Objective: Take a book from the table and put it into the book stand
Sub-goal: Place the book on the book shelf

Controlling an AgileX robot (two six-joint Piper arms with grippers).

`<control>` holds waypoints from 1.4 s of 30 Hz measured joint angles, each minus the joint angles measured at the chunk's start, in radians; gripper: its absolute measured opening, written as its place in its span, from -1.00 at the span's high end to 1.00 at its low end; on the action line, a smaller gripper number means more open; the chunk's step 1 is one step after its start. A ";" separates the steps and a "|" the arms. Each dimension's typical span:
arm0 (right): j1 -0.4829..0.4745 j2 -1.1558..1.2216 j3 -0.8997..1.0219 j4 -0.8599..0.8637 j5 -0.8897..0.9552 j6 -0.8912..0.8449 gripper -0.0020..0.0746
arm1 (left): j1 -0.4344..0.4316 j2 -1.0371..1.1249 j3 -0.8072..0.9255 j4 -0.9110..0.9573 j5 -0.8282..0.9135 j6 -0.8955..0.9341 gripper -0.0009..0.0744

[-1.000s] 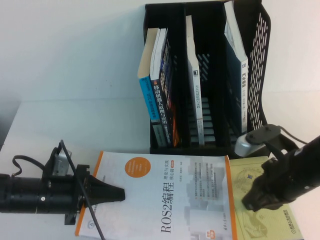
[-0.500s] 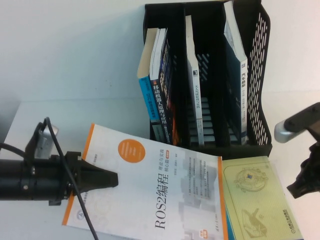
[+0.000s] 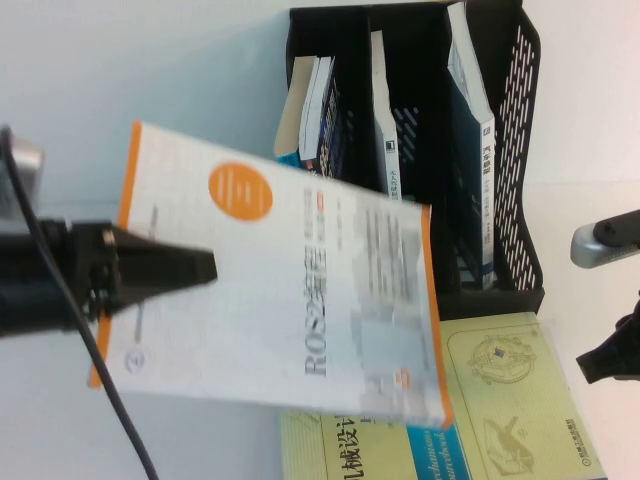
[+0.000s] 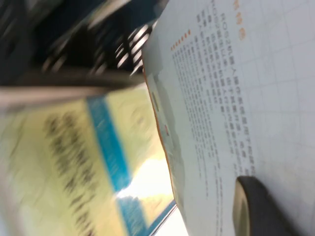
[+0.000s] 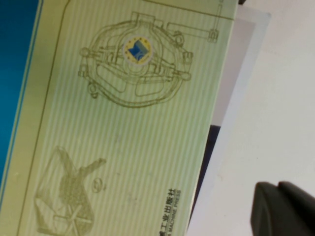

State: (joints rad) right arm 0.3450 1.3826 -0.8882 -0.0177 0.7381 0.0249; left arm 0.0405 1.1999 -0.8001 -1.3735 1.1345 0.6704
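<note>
My left gripper (image 3: 195,268) is shut on the left edge of a white, orange-trimmed ROS2 book (image 3: 300,290) and holds it tilted in the air in front of the black book stand (image 3: 520,150). In the left wrist view one dark finger (image 4: 261,206) presses on the book's cover (image 4: 246,88). My right gripper (image 3: 605,360) is at the table's right edge, beside a pale green book (image 3: 510,400), with its fingers together and empty. It also shows in the right wrist view (image 5: 283,209), off the green book's (image 5: 123,123) corner.
The stand's left bay holds several leaning books (image 3: 320,110), the middle bay one thin book (image 3: 385,110), the right bay one book (image 3: 475,110). A yellow-green book with a blue band (image 3: 350,450) lies at the front edge, under where the lifted book was.
My left gripper has lifted the ROS2 book off the table, up and back toward the stand, uncovering the yellow-green book. My right arm has drawn back to the right edge.
</note>
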 joint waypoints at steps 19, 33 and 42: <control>0.000 -0.227 0.008 0.000 0.020 0.121 0.95 | -0.114 -0.027 -0.610 0.225 -0.236 -0.350 0.70; 0.000 -0.602 0.008 -0.128 0.174 0.175 0.95 | -0.342 0.102 -0.626 0.289 -0.444 -0.382 0.70; 0.000 -0.668 0.008 -0.297 0.305 0.240 0.95 | -0.349 0.138 -0.626 0.406 -0.400 -0.415 0.70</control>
State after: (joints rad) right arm 0.3450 0.7146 -0.8801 -0.3152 1.0429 0.2653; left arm -0.3082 1.3376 -1.4256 -0.9673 0.7342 0.2556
